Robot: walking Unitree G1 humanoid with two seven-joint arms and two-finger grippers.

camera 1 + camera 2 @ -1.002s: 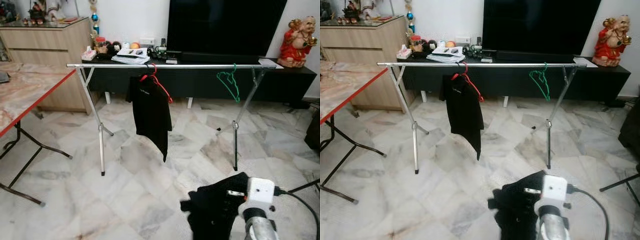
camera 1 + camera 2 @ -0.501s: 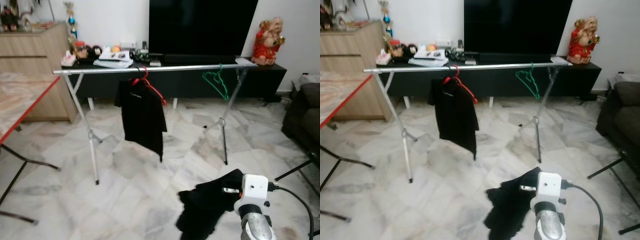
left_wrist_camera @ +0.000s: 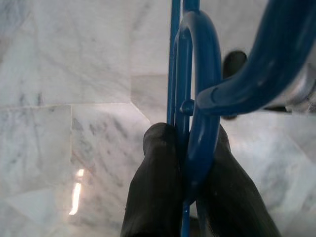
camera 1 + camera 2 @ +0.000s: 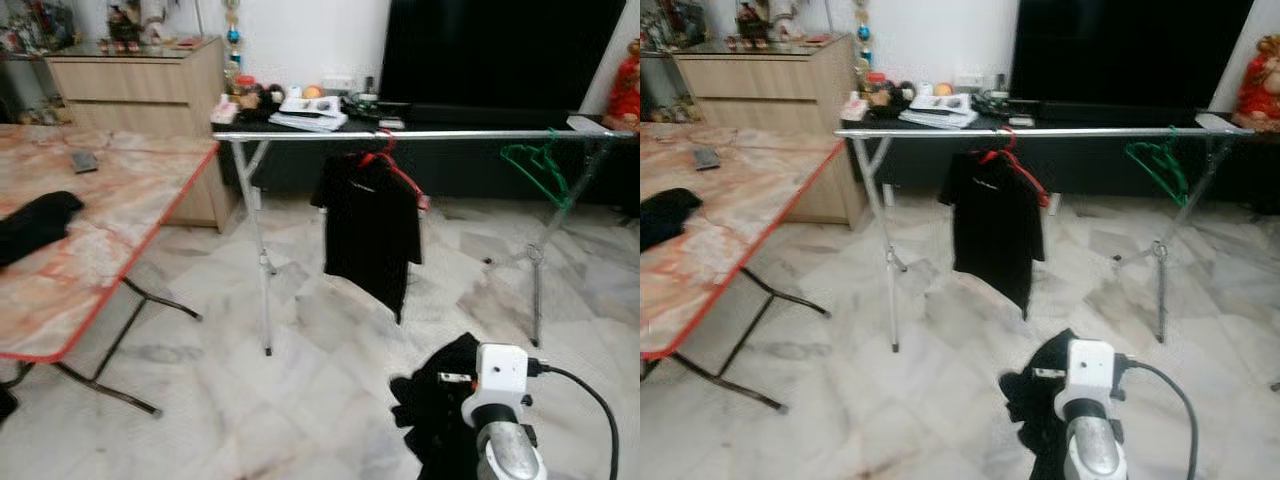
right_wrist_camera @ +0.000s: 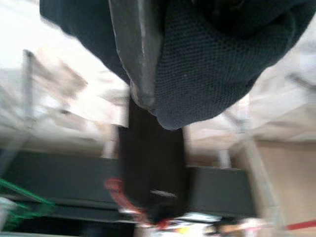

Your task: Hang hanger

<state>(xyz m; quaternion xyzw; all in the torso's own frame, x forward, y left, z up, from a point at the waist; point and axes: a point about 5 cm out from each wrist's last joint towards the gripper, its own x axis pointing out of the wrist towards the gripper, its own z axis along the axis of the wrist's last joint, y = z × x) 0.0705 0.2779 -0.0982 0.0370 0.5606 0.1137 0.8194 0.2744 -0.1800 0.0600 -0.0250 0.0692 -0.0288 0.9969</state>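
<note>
A blue plastic hanger [image 3: 197, 98] is pinched between the two black fingers [image 3: 155, 187] of my left gripper [image 3: 190, 143], which is shut on it above the marble floor. My right gripper [image 5: 150, 98] is shut on a bunched black garment [image 4: 440, 405], held low in front of me beside the white wrist [image 4: 500, 375]. Ahead stands a silver clothes rack [image 4: 300, 135]. On its rail hang a black shirt [image 4: 370, 225] on a red hanger [image 4: 390, 165] and, further right, a bare green hanger [image 4: 535, 165].
A folding table [image 4: 110, 250] with a marble-patterned top and red edge stands on the left, with a dark cloth [image 4: 35, 222] on it. Behind the rack are a wooden sideboard [image 4: 150, 90], a low black bench and a big television [image 4: 500, 50]. Open marble floor lies before the rack.
The camera has swung left: the rack now sits further right in the picture and the table takes up the left side. My right arm still holds the black garment low.
</note>
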